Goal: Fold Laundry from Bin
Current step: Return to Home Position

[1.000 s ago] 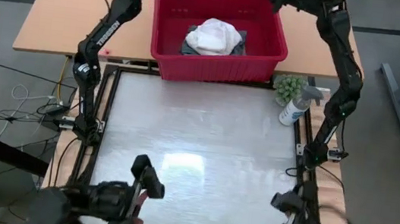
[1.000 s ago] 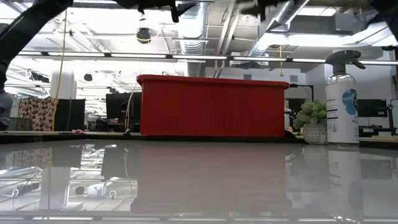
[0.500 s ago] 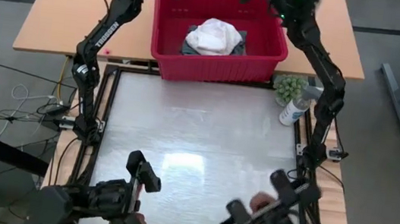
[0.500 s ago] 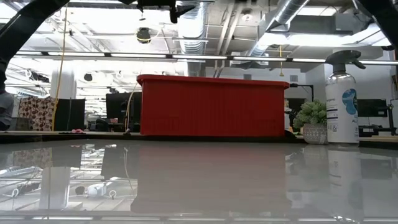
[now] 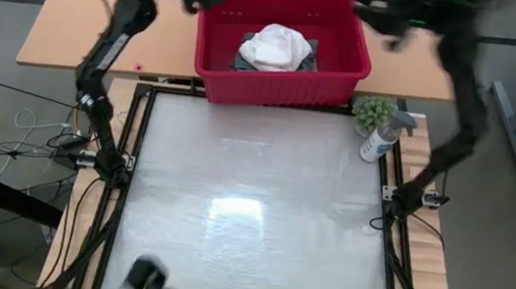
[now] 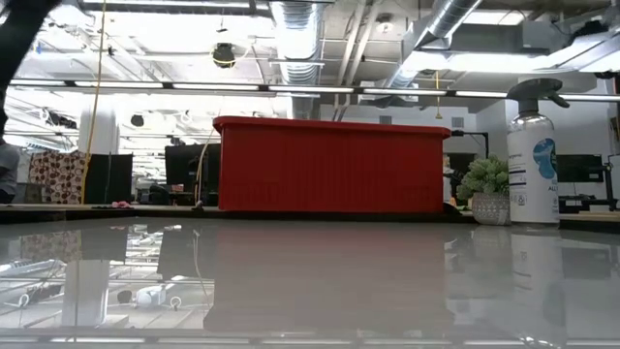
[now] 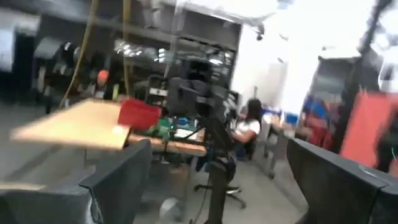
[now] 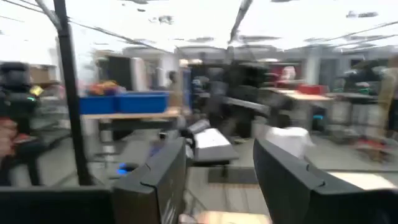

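Tabletop (image 5: 252, 193) fills mid-frame; upper centre, red bin (image 5: 275, 87) holds laundry (image 5: 275, 46), likely soft, floppy: pinch a folded edge. Empty, left gripper (image 7: 219, 149) and right gripper (image 8: 219, 146) gape.

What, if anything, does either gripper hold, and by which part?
Nothing: the left gripper and right gripper are open and empty; white folded laundry lies in the red plastic bin.

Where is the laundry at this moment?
In the high view, the laundry lies inside the red bin, on the wooden table, left of the small plant.
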